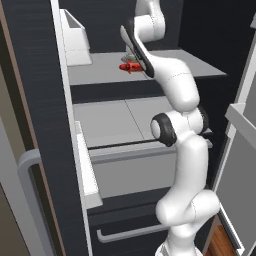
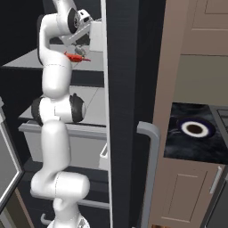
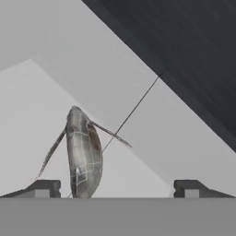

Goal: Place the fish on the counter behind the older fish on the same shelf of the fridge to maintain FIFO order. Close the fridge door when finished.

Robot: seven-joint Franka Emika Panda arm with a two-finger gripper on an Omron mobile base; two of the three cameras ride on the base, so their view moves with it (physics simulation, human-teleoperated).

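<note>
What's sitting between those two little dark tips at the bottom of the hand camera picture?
The grey fish lies between the gripper fingertips, nearer the left one in the hand view. The jaws stand wide, touching nothing; beneath it is bare grey shelf.

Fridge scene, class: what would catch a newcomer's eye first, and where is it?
The white arm rising through the open fridge doorway dominates. A bright red fish lies on the grey shelf beside it. In the hand view, a silver-grey fish sits between the spread tips of the tool.
</note>
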